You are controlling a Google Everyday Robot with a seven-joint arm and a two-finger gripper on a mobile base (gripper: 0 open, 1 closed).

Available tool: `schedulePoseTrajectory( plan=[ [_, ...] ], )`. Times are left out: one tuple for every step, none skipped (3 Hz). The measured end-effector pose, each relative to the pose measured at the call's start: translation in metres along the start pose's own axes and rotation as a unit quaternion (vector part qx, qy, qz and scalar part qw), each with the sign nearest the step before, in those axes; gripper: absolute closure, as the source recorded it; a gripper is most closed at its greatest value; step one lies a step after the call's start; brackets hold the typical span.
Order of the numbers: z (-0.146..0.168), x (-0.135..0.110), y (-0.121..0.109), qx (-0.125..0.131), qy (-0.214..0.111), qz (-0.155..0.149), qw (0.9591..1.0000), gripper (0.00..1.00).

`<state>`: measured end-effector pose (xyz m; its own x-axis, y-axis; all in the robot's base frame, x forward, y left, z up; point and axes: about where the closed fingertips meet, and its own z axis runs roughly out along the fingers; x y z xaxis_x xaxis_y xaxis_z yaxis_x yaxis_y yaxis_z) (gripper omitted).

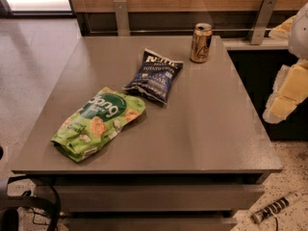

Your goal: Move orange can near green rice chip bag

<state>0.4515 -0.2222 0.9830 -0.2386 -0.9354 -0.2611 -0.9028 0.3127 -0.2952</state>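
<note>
The orange can (201, 43) stands upright at the far right of the grey table (207, 129), shiny copper-gold with a dark mark on its side. The green rice chip bag (96, 122) lies flat at the front left of the table, crinkled, with white letters on a dark green patch. My gripper (287, 94) shows as pale yellow and white parts at the right edge of the view, off the table's right side, well away from the can and nearer me than it. It holds nothing that I can see.
A dark blue potato chip bag (156, 75) lies between the can and the green bag. A wooden wall with metal brackets (121, 15) runs behind the table. A dark counter (260, 66) stands to the right. Cables (29, 203) lie on the floor at front left.
</note>
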Motion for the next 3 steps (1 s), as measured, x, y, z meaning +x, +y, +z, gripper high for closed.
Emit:
schedulePoseTrajectory(
  plan=[
    [0.02,0.02,-0.033,0.034,-0.065,0.07,0.9948,0.0],
    [0.049,0.032,-0.057,0.052,-0.15,0.144,0.9768,0.0],
    [0.073,0.023,-0.107,0.097,-0.263,0.212,0.9361,0.0]
  ],
)
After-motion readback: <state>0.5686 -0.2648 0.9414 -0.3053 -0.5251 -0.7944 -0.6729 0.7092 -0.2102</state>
